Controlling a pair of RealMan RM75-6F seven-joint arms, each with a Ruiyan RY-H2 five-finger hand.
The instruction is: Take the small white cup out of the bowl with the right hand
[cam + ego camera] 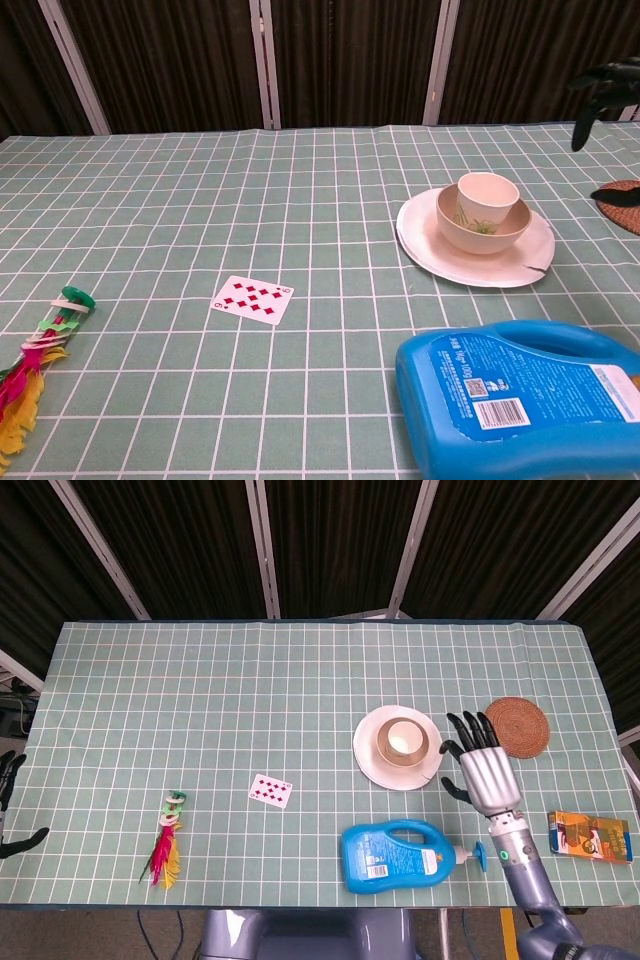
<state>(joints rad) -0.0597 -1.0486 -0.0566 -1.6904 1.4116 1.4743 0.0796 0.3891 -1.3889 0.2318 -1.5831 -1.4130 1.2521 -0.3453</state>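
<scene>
The small white cup (402,738) (487,193) stands upright inside a beige bowl (385,750) (484,228), which sits on a white plate (372,762) (425,240). My right hand (484,770) hovers just right of the plate, fingers spread and holding nothing; in the chest view only its dark fingertips (598,88) show at the right edge, above the table. My left hand (8,805) shows at the far left edge of the head view, fingers apart, holding nothing.
A blue detergent bottle (395,854) (520,400) lies near the front edge, below the plate. A woven coaster (519,724) lies right of my right hand. An orange box (590,837) sits at the far right. A playing card (271,790) and a feather toy (165,837) lie to the left.
</scene>
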